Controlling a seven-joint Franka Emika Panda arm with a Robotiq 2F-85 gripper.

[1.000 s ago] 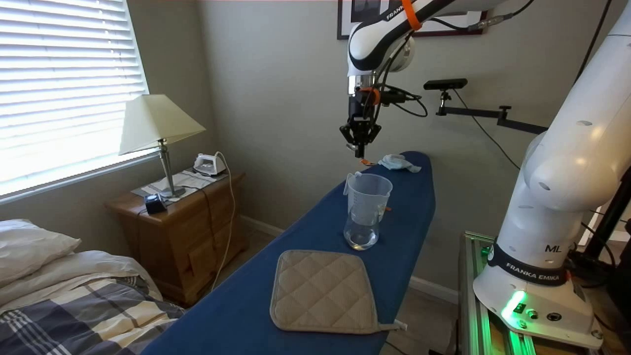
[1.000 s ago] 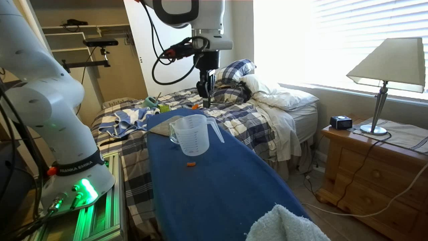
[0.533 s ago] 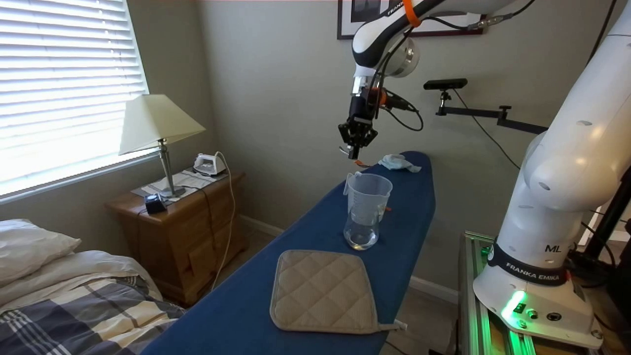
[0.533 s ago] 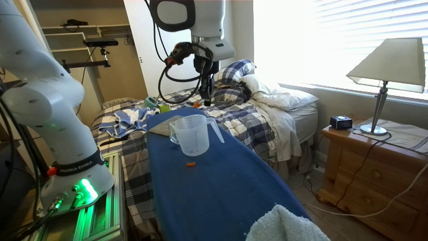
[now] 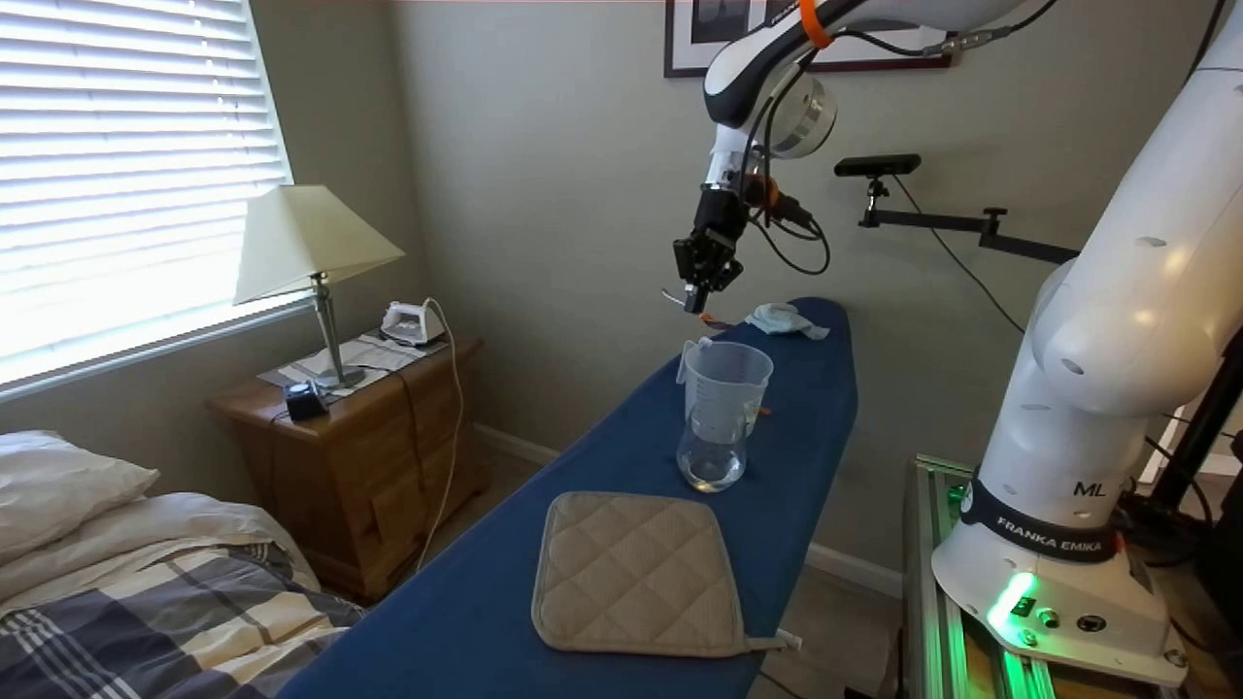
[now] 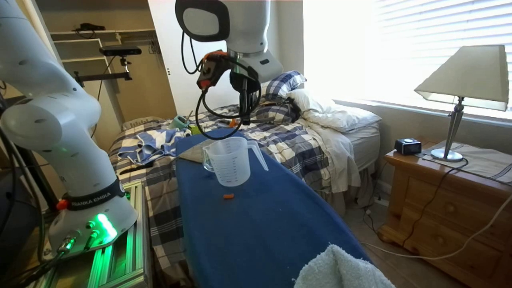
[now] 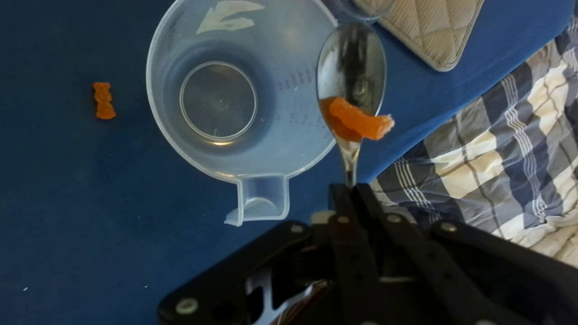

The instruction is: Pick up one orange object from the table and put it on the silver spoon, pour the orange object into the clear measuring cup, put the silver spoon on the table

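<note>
The hand (image 7: pixel 351 188) clamps the silver spoon (image 7: pixel 353 83) by its handle, 1 orange object (image 7: pixel 357 119) in its bowl, 1 end past the rim, and the clear measuring cup (image 6: pixel 233 166) stands on the ironing board (image 6: pixel 264 224) near another orange piece (image 7: pixel 104 102).

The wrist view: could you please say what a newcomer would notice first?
The eye probably falls on the orange piece in the silver spoon, which the gripper holds. Next comes the clear measuring cup, standing on the blue ironing board, with another orange piece apart to its left.
</note>
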